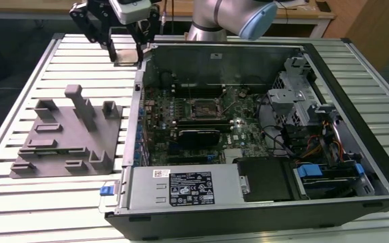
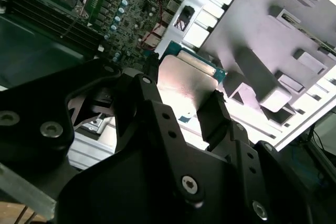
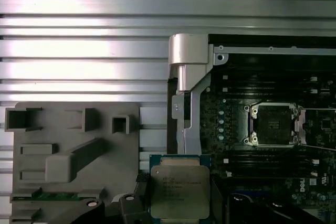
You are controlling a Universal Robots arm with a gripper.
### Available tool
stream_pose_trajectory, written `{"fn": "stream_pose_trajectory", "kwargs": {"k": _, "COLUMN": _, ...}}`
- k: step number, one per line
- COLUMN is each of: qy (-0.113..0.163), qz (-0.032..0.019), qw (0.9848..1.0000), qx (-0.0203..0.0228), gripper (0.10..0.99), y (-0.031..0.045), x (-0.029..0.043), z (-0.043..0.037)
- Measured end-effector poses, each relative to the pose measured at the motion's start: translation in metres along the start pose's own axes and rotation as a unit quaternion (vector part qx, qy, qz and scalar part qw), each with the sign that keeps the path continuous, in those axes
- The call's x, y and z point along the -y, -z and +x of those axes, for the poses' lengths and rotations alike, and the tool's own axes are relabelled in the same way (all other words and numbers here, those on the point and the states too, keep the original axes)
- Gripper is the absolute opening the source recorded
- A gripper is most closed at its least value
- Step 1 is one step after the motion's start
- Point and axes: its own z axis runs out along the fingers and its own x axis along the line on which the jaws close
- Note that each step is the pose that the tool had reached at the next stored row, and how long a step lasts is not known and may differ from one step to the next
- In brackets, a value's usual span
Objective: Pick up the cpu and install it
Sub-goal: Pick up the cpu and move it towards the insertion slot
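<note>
The cpu [image 3: 180, 190], a flat square chip with a silvery top and a green rim, hangs in the air between my gripper's [image 3: 180, 209] dark fingers [image 2: 212, 111]. The gripper is shut on it. In the exterior view the gripper [image 1: 127, 56] holds the cpu [image 1: 127, 63] above the slatted table, just outside the far corner of the open computer case [image 1: 356, 126] on the exterior view's left. The dark square socket [image 1: 203, 107] with its metal frame sits on the motherboard inside the case, uncovered. In the first wrist view the socket [image 3: 274, 124] lies apart from the cpu.
A grey plastic fixture [image 1: 66, 134] with upright posts lies on the slatted aluminium table [image 1: 59, 202] beside the case, on the exterior view's left. The case wall [image 1: 139, 101] stands between fixture and motherboard. A drive cage and cables [image 1: 303, 116] fill the case's other side.
</note>
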Motion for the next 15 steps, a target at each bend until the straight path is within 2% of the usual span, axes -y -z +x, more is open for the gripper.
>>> {"fn": "stream_pose_trajectory", "kwargs": {"k": 15, "qy": 0.0, "qz": 0.0, "qw": 1.0, "qx": 0.0, "gripper": 0.541, "y": -0.0004, "x": -0.0045, "z": -0.0229}}
